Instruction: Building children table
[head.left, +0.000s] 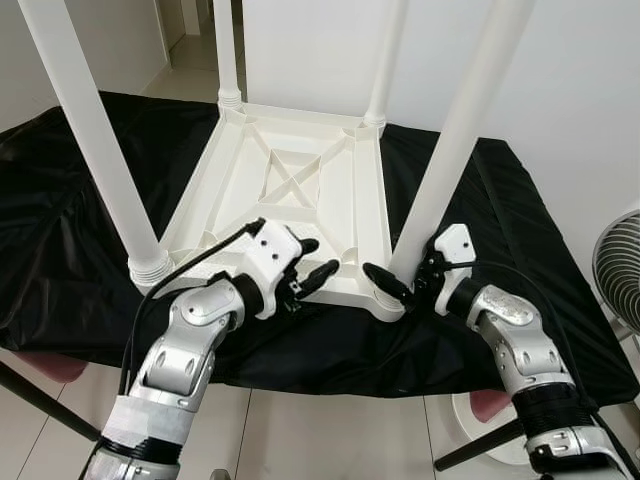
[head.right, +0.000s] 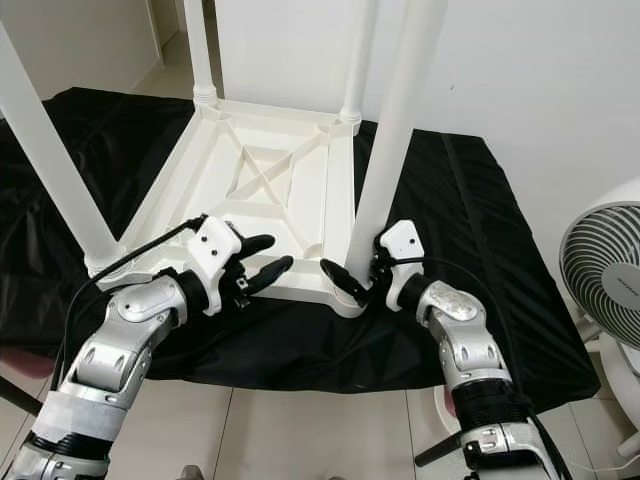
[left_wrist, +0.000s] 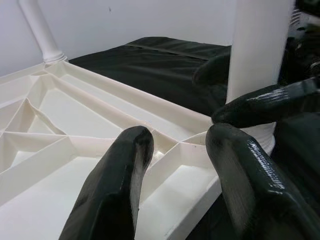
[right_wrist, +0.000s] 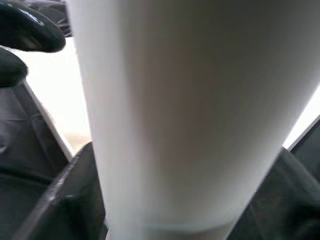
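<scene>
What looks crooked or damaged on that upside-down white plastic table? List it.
Nothing stands out. The upturned white plastic table lies flat on the black cloth, four legs standing. The right gripper clasps the near right leg; the left gripper is open at the frame.

Table legs (head.left: 82, 130) cut off above

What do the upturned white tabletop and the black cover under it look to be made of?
The upturned white ribbed tabletop looks like moulded plastic: thin stiffening ribs, a smooth, slightly glossy surface. The black cover seems a thin synthetic sheet, perhaps coated fabric or plastic film: it wrinkles, drapes and shines faintly.
</scene>
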